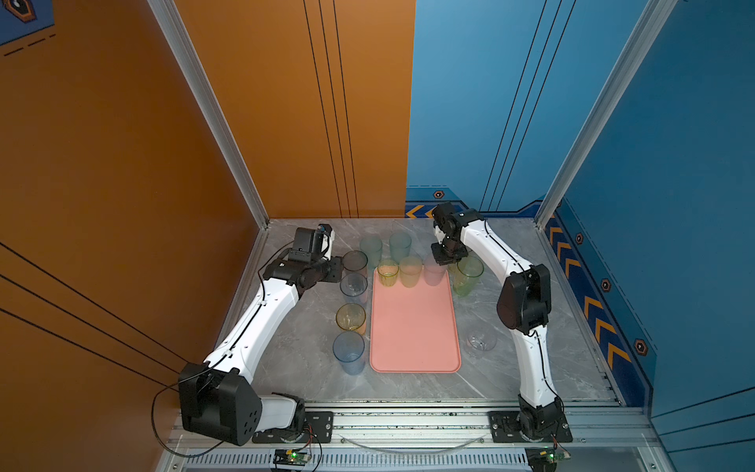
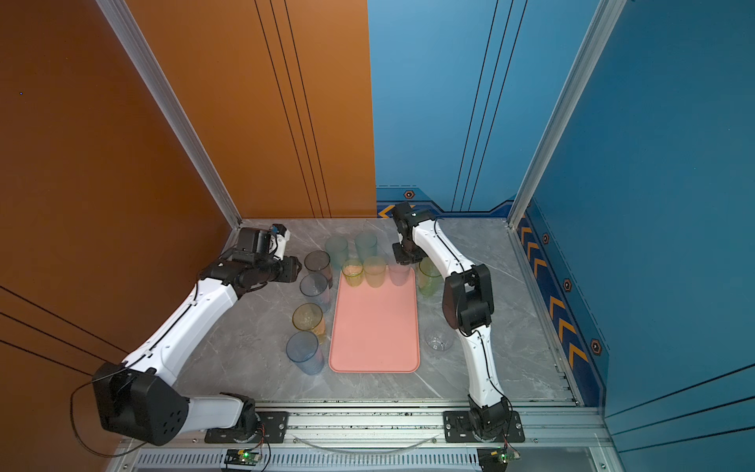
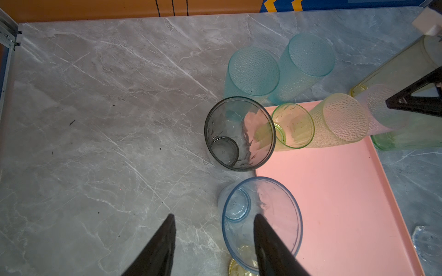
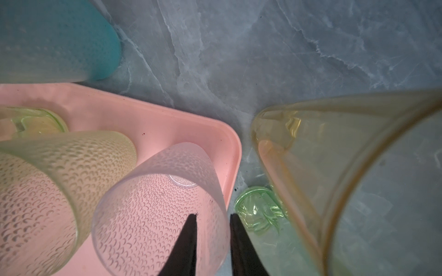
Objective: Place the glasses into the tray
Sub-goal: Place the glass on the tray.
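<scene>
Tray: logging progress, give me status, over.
Right gripper open astride pink glass rim, glass standing in tray corner. Left gripper open at blue glass. Three glasses in; rest on table.

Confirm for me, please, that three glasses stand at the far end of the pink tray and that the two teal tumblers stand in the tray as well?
Not quite: the two teal tumblers stand on the table, just beyond the far edge of the tray, not in it, as the left wrist view shows. Three glasses do stand at its far end.
</scene>
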You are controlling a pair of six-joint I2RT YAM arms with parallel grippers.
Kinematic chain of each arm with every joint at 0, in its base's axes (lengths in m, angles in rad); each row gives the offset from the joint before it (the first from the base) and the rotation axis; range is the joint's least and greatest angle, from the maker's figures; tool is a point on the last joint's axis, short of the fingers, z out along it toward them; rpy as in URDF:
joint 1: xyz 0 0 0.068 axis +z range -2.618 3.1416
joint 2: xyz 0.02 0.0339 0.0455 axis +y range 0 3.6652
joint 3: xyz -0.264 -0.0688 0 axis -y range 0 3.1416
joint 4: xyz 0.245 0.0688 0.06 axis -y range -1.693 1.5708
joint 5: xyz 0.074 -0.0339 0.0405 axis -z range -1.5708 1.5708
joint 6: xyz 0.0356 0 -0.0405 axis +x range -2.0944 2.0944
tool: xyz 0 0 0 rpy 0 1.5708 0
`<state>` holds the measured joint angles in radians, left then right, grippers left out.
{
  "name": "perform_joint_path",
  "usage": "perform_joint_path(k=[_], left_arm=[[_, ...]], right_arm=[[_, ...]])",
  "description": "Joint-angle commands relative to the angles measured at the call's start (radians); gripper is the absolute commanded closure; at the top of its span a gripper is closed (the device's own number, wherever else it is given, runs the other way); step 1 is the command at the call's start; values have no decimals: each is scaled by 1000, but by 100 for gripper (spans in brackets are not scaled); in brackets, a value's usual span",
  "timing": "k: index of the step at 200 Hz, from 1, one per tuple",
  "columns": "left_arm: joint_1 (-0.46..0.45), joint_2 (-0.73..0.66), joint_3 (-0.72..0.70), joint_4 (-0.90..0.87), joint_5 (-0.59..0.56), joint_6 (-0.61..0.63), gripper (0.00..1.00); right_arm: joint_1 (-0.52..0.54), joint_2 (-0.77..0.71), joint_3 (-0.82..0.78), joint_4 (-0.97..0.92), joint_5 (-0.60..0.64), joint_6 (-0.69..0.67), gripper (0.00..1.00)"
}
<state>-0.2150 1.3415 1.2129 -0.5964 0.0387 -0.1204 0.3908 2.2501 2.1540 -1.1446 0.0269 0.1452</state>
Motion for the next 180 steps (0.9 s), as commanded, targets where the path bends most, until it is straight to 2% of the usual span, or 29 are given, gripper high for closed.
perform_joint_path(k=[1,72,180], left_arm=[[8,-1,13,-23,17,16,46],[9,1,8,-23,10,16,46],[11,8,17,-23,5,16,46]], right_arm=[[11,-5,33,-33,10,-6,73],[29,-26,59,-32,29,-11,66],[29,-72,63,-32,49,-14,60]])
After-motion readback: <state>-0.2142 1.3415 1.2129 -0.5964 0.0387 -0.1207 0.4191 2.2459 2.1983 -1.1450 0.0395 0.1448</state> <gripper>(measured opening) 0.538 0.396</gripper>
